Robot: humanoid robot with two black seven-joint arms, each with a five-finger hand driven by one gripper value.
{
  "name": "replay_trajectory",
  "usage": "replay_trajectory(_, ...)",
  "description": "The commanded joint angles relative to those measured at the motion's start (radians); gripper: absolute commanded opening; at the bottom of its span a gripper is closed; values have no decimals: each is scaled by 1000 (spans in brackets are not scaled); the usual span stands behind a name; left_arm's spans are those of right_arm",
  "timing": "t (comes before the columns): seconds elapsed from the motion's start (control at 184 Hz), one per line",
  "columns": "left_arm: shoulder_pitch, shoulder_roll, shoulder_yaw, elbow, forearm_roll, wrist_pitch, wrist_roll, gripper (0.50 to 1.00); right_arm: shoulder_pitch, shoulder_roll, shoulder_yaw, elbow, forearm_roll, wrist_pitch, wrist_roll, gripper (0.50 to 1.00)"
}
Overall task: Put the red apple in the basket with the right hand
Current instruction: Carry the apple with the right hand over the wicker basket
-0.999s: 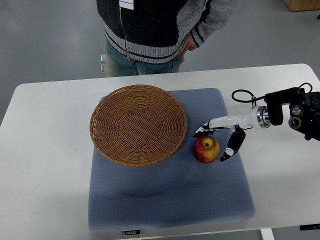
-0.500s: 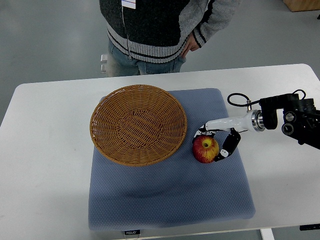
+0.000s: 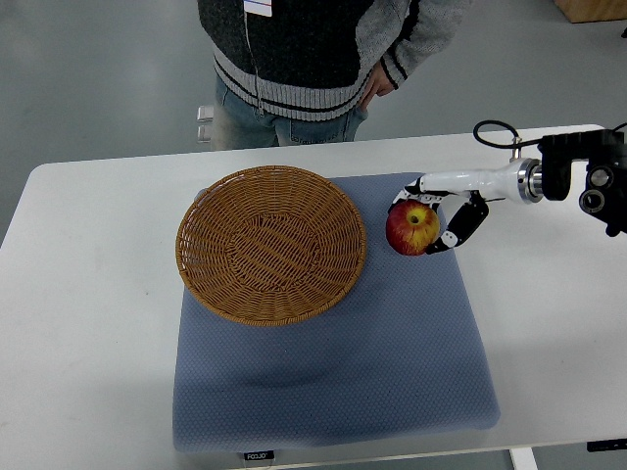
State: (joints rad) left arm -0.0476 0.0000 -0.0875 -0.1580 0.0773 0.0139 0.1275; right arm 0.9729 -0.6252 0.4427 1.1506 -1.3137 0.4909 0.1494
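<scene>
Just lifted off the blue mat (image 3: 333, 382), red apple (image 3: 411, 227) now pinched between right hand (image 3: 431, 217) fingers (image 3: 462, 223), hanging just right of the basket (image 3: 270, 243), so drop-off looks next.

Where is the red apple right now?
In the top view, the red apple sits in the right robot hand, just right of the basket, over the blue mat.

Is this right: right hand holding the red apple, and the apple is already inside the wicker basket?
Not quite. The right hand does grip the red apple, but the top view shows the apple outside the wicker basket, to the right of its rim over the blue mat.
</scene>
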Motion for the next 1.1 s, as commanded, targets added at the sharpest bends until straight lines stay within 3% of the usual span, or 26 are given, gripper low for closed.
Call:
replay_trajectory(0.0, 0, 0, 0, 2, -1, 0, 0, 1000, 29, 7, 37, -22, 34, 12, -5, 594)
replay_trajectory(0.092, 0, 0, 0, 0, -1, 0, 0, 1000, 66, 28, 44, -37, 51, 8, -10, 592)
replay_trajectory(0.098, 0, 0, 0, 0, 1, 0, 0, 1000, 82, 74, 41, -48, 53, 6, -11, 592)
replay_trajectory(0.212, 0, 0, 0, 0, 1, 0, 0, 1000, 95, 167, 27, -78, 36, 0, -13, 592)
replay_trajectory(0.608, 0, 0, 0, 0, -1, 0, 0, 1000, 179, 509, -70, -351, 8, -51, -13, 594)
replay_trajectory(0.923, -2, 0, 0, 2, 1, 0, 0, 1000, 191, 621, -173, -447, -7, -97, -10, 611)
replay_trajectory(1.097, -2, 0, 2, 0, -1, 0, 0, 1000, 185, 625, -219, -457, -13, -111, -10, 639)
